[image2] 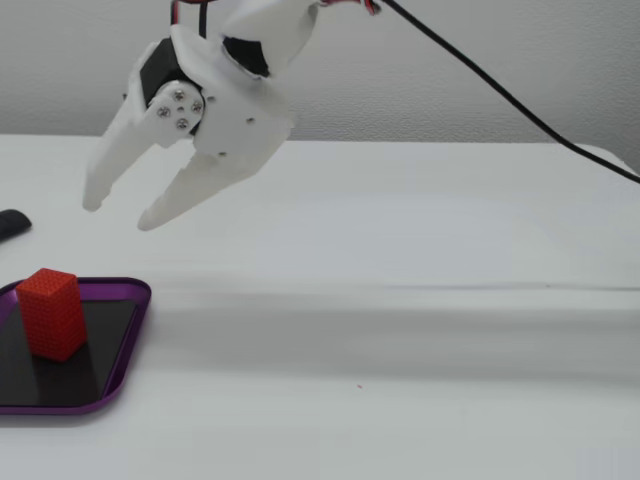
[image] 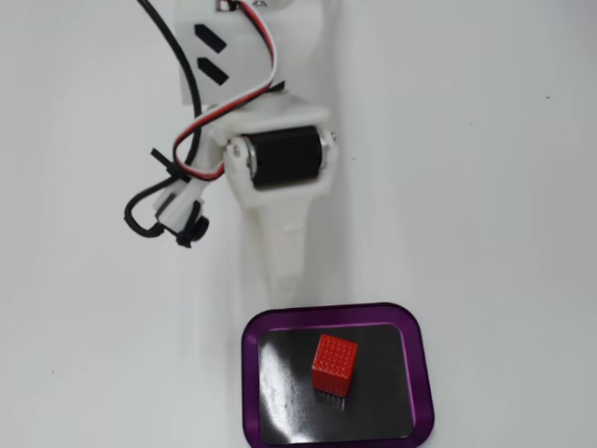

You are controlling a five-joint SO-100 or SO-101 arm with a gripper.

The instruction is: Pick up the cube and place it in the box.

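Observation:
The red cube [image: 334,362] [image2: 51,312] stands upright on the black floor of the purple-rimmed box [image: 248,373] [image2: 126,348], free of any grip. My white gripper [image2: 118,213] hangs open in the air above and to the right of the box in the side fixed view, with nothing between its fingers. From the top fixed view only the upper finger [image: 284,252] shows, pointing at the box's near rim and stopping short of it.
A black cable bundle [image: 168,210] hangs beside the arm on the left of the top fixed view. A small dark object [image2: 10,224] lies at the left edge of the white table in the side fixed view.

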